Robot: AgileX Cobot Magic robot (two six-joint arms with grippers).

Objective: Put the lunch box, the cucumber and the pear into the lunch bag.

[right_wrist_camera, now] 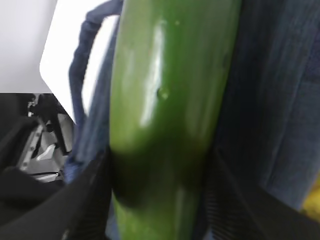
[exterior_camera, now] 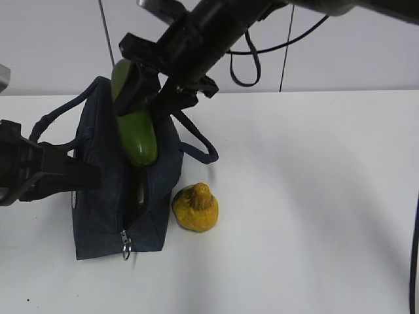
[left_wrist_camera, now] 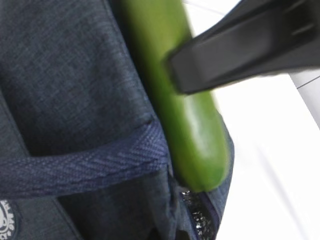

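My right gripper (exterior_camera: pixel 143 98) is shut on the dark green cucumber (exterior_camera: pixel 137 134) and holds it tilted, lower end just above the open top of the navy lunch bag (exterior_camera: pixel 105 216). The right wrist view shows the cucumber (right_wrist_camera: pixel 170 100) between the black fingers (right_wrist_camera: pixel 85 200). In the left wrist view the cucumber (left_wrist_camera: pixel 192 130) hangs over the bag's zipper opening (left_wrist_camera: pixel 200 220). My left gripper (exterior_camera: pixel 91 174) is shut on the bag's left side. The yellow-orange pear (exterior_camera: pixel 195 208) sits on the table right of the bag. The lunch box is out of view.
The bag's zipper ring pull (exterior_camera: pixel 126 247) hangs at its near end. One loop handle (exterior_camera: pixel 200 145) droops to the right behind the pear, the other (exterior_camera: pixel 52 121) lies to the left. The white table (exterior_camera: pixel 314 216) stretches to the right.
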